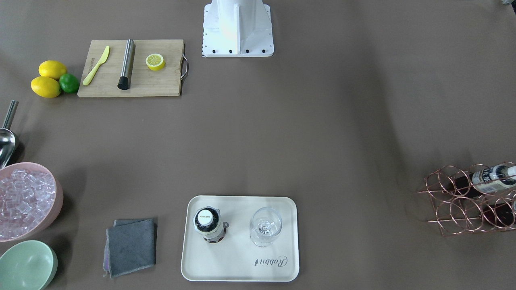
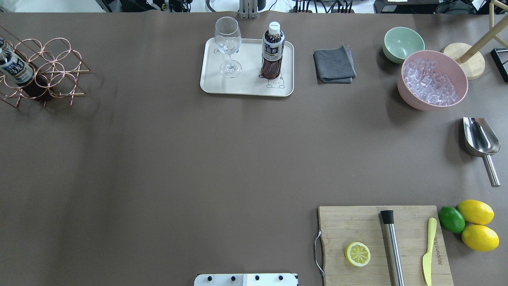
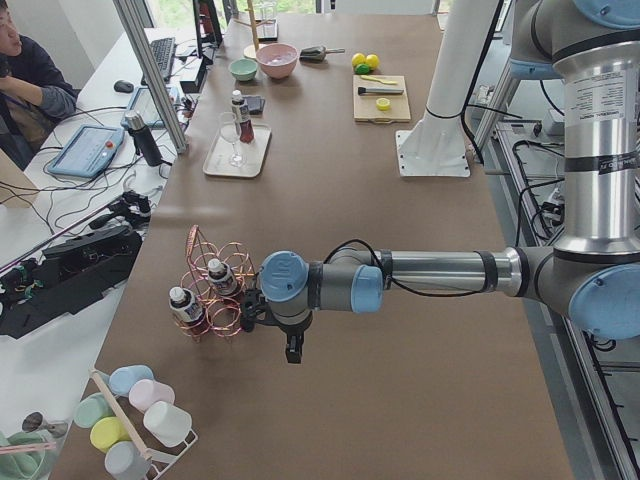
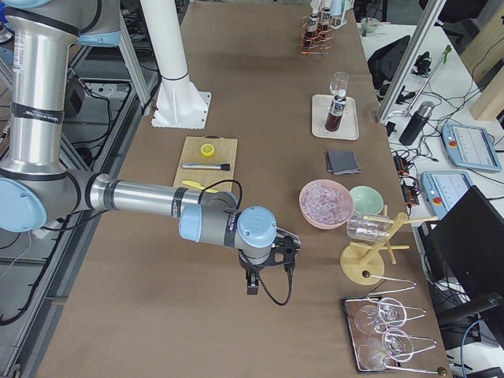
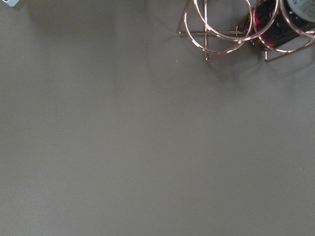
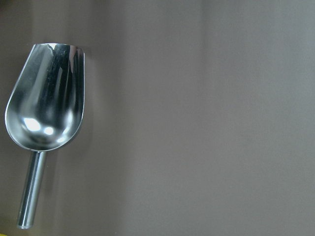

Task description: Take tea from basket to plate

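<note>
Copper wire marks the basket (image 1: pixel 463 201) at the right edge of the front-facing view. A tea bottle (image 1: pixel 494 177) lies tilted through its upper rings. Another bottle (image 1: pixel 207 225) stands upright on the plate (image 1: pixel 242 266), near a wine glass (image 1: pixel 265 231) but not touching it.

From overhead, plate and basket sit well apart along the far side, and neither arm shows.

The exterior left view has the left fingers (image 3: pixel 293 348) hanging over the desk (image 3: pixel 400 400) just beside the basket, where two capped bottles poke up. I cannot tell whether they are open or closed.

In the exterior right view the right fingers (image 4: pixel 250 282) hang far from the basket, and again I cannot tell their state.

The left wrist view catches only a basket corner and a dark bottle base.

The right wrist view shows a steel scoop (image 6: pixel 47 108).

A full bottle should feel fairly heavy for its size. Its smooth label is likely slick, and its thin walls should give under a hard squeeze. The stiffer shoulder below the cap, clear of the rings, looks like the best hold. Pull along the ring's axis, because the light basket may drag.
</note>
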### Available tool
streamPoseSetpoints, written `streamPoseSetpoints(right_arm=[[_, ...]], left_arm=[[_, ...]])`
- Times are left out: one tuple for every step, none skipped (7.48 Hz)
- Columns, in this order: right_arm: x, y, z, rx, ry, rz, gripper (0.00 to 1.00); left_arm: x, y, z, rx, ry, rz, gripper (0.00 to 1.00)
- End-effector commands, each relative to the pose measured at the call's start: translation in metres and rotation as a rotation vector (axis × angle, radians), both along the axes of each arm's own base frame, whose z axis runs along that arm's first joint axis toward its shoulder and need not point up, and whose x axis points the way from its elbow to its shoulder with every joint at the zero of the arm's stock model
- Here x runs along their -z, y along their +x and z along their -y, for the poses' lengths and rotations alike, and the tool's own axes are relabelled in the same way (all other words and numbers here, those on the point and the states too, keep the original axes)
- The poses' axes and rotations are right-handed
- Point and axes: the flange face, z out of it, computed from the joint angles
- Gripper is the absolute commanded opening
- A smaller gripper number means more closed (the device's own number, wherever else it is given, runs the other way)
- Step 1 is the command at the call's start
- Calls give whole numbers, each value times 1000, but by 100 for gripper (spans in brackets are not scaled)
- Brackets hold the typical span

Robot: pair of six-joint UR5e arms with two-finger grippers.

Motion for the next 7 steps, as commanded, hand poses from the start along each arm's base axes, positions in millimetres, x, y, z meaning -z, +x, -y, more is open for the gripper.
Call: streamPoseSetpoints(right_arm=[[0, 0, 0, 0, 0, 0, 100], [-1, 0, -1, 0, -3, 0, 100], [-1, 0, -1, 0, -3, 0, 100], [-1, 0, -1, 0, -3, 0, 100], [-1, 0, -2, 0, -3, 0, 100], [-1, 0, -2, 0, -3, 2, 100], [-1, 0, -2, 0, -3, 2, 100]], left_arm=[[1, 4, 7, 70, -67, 3, 98], [2, 2, 9, 69, -60, 34, 98], [0, 0, 8, 70, -56, 66, 98], [3, -2, 10, 72, -46, 82, 98], [4, -2, 10, 71, -40, 82, 98], [4, -1, 10, 71, -40, 81, 98], [5, -2, 8, 71, -40, 81, 98]])
